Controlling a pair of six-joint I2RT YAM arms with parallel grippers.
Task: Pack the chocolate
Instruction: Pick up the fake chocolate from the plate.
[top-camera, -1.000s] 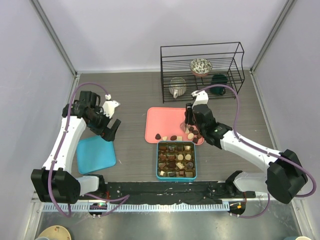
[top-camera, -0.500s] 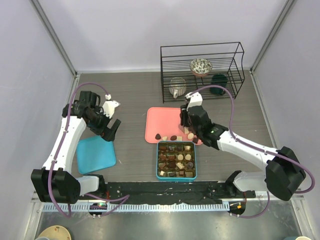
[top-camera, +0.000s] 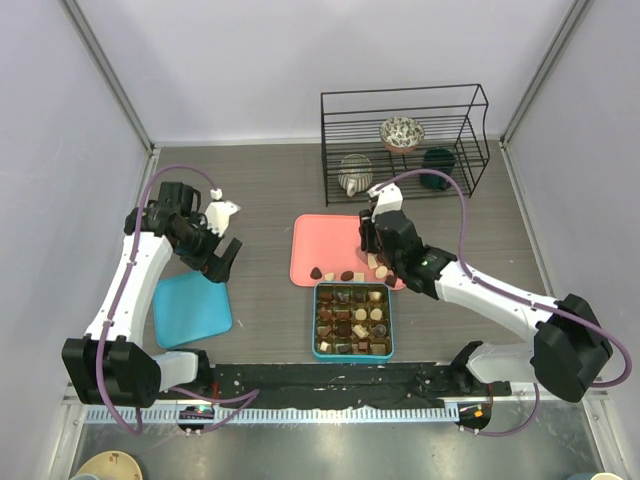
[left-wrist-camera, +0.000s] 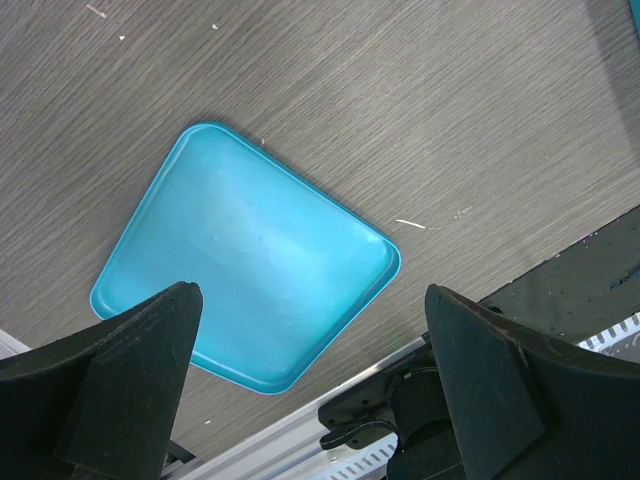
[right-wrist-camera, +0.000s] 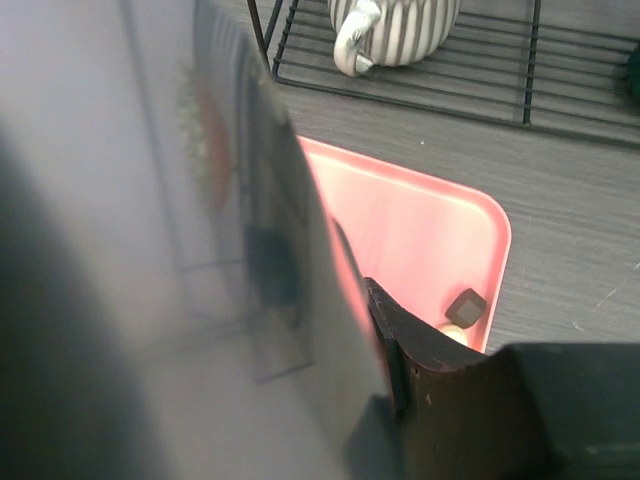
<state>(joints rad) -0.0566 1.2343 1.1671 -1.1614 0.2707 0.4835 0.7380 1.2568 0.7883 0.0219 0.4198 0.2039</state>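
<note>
Several small brown and cream chocolate (top-camera: 347, 275) pieces lie along the near edge of the pink tray (top-camera: 325, 243). More fill the brown compartments of the teal box (top-camera: 316, 320) just in front of it. My right gripper (top-camera: 368, 238) hangs over the tray's right part, shut on a shiny grey metal tool (right-wrist-camera: 270, 250) that fills most of the right wrist view. One black finger (right-wrist-camera: 430, 370) presses against that tool. Past it I see the tray (right-wrist-camera: 420, 225) and a dark square chocolate (right-wrist-camera: 466, 306). My left gripper (top-camera: 222, 262) (left-wrist-camera: 310, 295) stands open and empty above the teal lid (left-wrist-camera: 245, 255).
The teal lid (top-camera: 192, 308) lies flat at the left front. A black wire rack (top-camera: 405, 105) at the back holds a patterned bowl (top-camera: 402, 132), a striped mug (top-camera: 355, 173) (right-wrist-camera: 395, 25) and a dark green cup (top-camera: 438, 158). The arm-base rail runs along the near edge.
My right gripper has shifted a little to the left and back over the pink tray with the tool in it. The left arm has not moved.
</note>
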